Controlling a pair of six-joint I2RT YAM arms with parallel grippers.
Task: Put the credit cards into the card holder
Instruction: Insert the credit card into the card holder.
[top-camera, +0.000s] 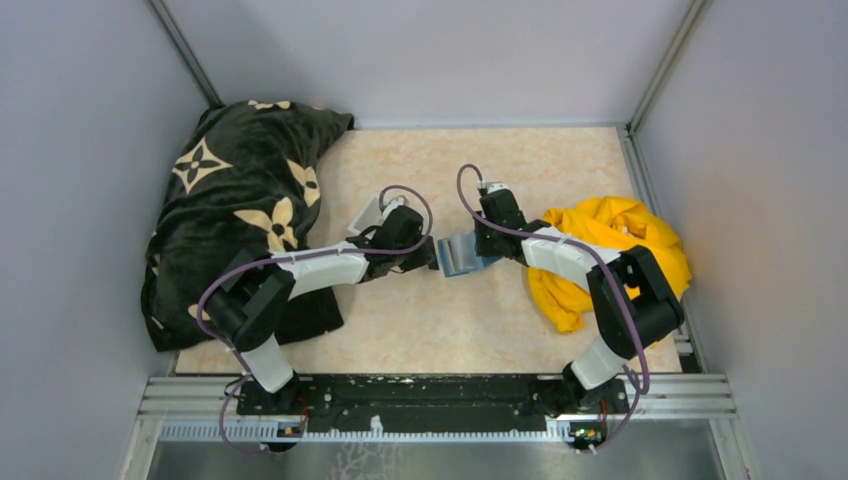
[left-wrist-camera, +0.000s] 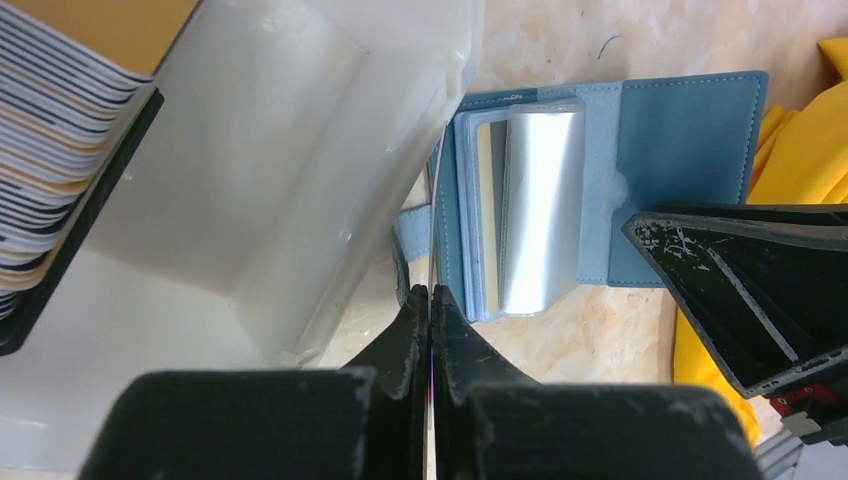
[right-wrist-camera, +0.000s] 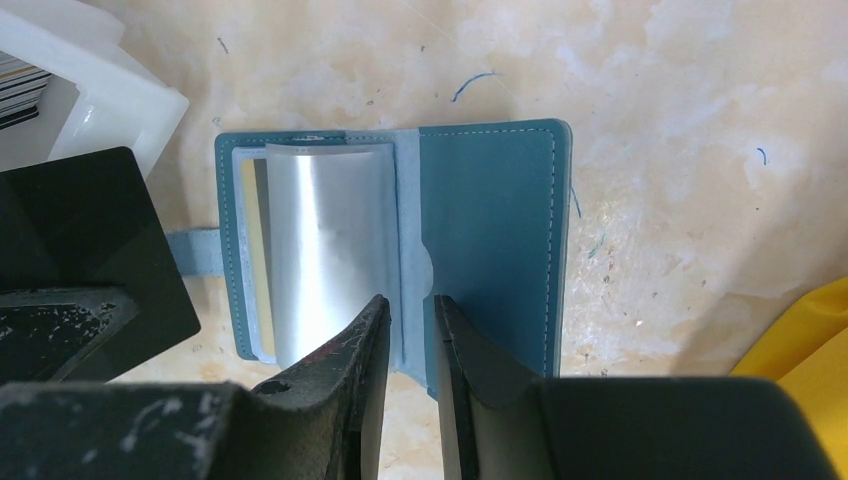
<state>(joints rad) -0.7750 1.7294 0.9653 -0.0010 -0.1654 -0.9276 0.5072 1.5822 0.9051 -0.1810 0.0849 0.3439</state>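
I'm pinning open card holder (right-wrist-camera: 490, 230) on worktop (right-wrist-camera: 650, 150), right gripper (right-wrist-camera: 408, 320) pinching its fold, nearly closed. Left gripper (left-wrist-camera: 430, 300) squeezing credit card (left-wrist-camera: 431, 190) edge-on, just beside card holder. Next, I judge: aligning card with slot.

Beige marbled tabletop (top-camera: 480, 320), grey walls (top-camera: 70, 150), aluminium frame rail (top-camera: 440, 395) at near edge.
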